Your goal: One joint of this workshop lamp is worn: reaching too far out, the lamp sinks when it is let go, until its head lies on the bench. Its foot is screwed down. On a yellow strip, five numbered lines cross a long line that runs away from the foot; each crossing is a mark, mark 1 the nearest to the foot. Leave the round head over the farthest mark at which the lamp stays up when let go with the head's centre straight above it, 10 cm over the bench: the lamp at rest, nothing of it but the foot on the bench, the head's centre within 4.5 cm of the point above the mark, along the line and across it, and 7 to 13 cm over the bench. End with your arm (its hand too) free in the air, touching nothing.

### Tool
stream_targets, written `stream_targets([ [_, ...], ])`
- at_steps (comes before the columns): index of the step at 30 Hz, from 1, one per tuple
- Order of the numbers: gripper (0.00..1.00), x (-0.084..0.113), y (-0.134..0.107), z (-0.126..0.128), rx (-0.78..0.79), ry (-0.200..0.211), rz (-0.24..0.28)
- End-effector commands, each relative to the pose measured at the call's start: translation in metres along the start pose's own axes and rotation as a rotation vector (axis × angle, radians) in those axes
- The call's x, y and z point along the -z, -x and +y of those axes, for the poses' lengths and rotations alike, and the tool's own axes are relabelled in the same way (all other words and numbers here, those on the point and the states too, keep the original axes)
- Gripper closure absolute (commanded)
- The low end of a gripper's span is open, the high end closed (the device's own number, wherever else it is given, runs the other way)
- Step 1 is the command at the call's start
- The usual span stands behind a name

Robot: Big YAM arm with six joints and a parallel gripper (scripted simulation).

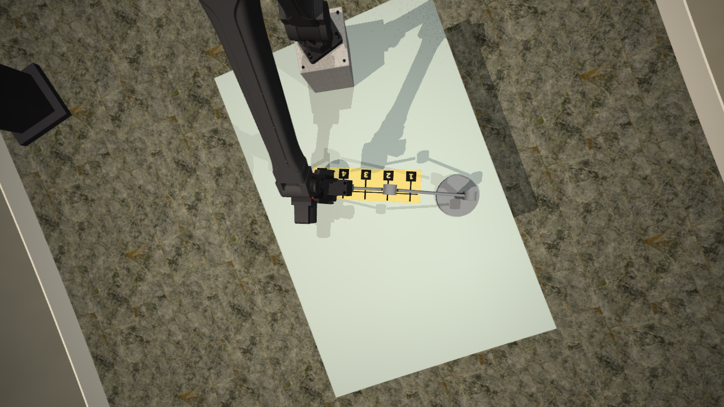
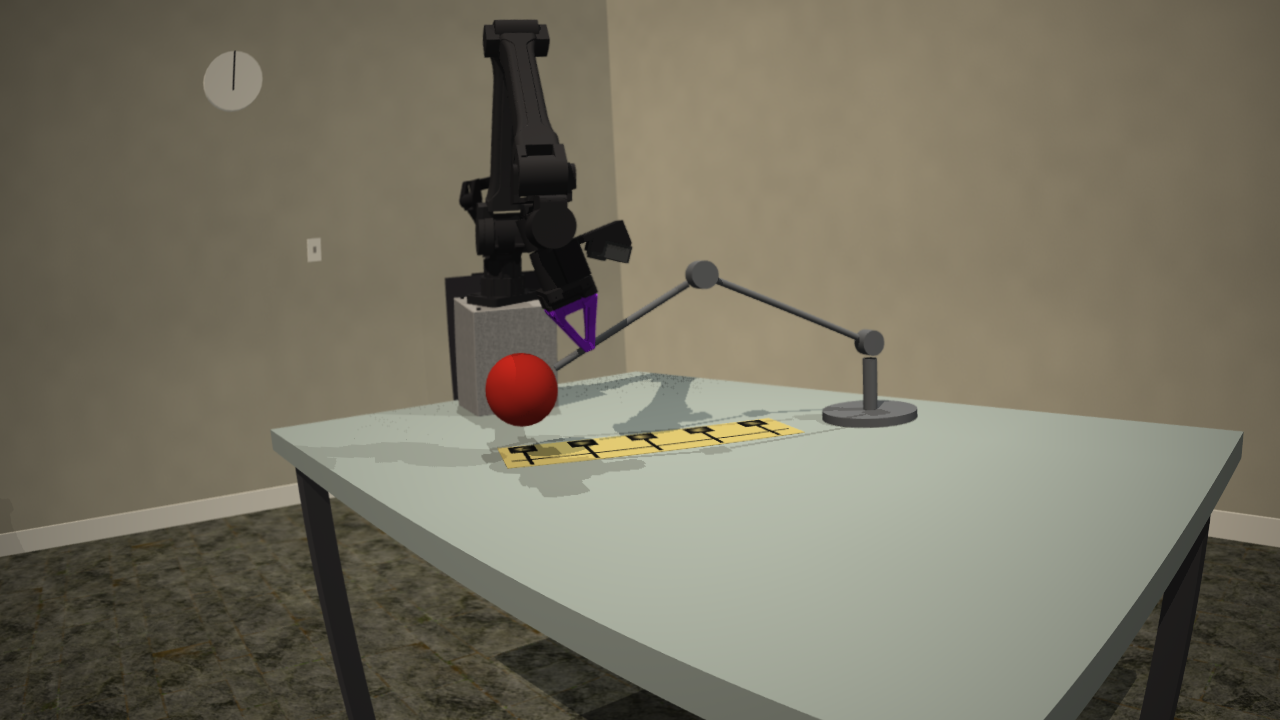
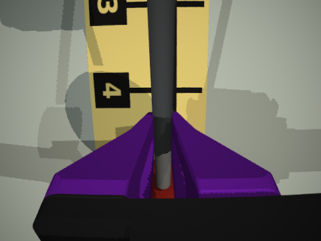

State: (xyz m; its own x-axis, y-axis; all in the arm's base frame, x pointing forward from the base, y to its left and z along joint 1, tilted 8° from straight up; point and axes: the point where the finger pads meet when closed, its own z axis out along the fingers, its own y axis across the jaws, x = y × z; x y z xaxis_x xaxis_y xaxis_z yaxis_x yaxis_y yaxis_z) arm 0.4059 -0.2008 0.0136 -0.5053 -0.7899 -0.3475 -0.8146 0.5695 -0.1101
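Note:
The lamp's round grey foot point(image 1: 457, 192) point(image 2: 869, 412) stands on the bench at the strip's mark-1 end. Two thin grey rods run from it over an elbow joint point(image 1: 389, 189) point(image 2: 702, 274) down to the red round head point(image 2: 520, 388). The head hangs clear of the bench over the far end of the yellow strip point(image 1: 376, 198) point(image 2: 626, 447) point(image 3: 134, 45), about at mark 5. In the overhead view my wrist hides the head. My gripper point(image 1: 349, 189) point(image 2: 583, 340) point(image 3: 162, 122), with purple fingers, is shut on the outer rod point(image 3: 162, 49) just behind the head, past mark 4.
The arm's grey pedestal point(image 1: 326, 60) point(image 2: 501, 358) stands at the back of the bench point(image 1: 414, 283) point(image 2: 805, 537). The head hangs near the bench's left edge. A black box point(image 1: 30, 103) sits on the floor beyond that edge.

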Motion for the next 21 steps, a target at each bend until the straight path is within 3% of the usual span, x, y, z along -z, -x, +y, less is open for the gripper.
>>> stream_targets([
  [1, 1.0, 0.01, 0.02, -0.003, 0.018, -0.031, -0.018],
  [17, 1.0, 0.013, 0.023, -0.024, 0.018, -0.031, -0.018],
  [18, 0.0, 0.013, 0.021, -0.023, 0.016, -0.029, -0.016],
  [21, 0.0, 0.011, 0.017, -0.018, 0.012, -0.023, -0.013],
])
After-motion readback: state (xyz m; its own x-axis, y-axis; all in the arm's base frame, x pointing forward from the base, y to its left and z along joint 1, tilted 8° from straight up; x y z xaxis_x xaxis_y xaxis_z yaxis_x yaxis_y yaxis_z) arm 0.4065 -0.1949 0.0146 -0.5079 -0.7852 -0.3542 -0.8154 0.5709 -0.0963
